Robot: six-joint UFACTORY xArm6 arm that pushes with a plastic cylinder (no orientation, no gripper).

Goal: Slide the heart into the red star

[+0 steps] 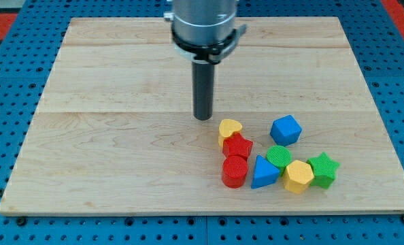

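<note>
Wooden board (pixel 107 156): eight coloured blocks clustered lower right.

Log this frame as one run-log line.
tip: up-left of heart, apart | yellow heart: touching red star at its top-left | cluster: undisturbed look | task: contact made

The arm is coming down into the camera view from the view's top, at about the view's centre, and only its end section is showing. A wide grey cylindrical housing is filling the top edge, and a dark ring with small side lugs is sitting just beneath it. The straight dark rod is hanging from that ring and is standing close to upright, perhaps leaning very slightly. My tip (pixel 203 118) is sitting at the rod's lower end, seemingly at the surface, though contact is hard to judge from this angle.
</note>
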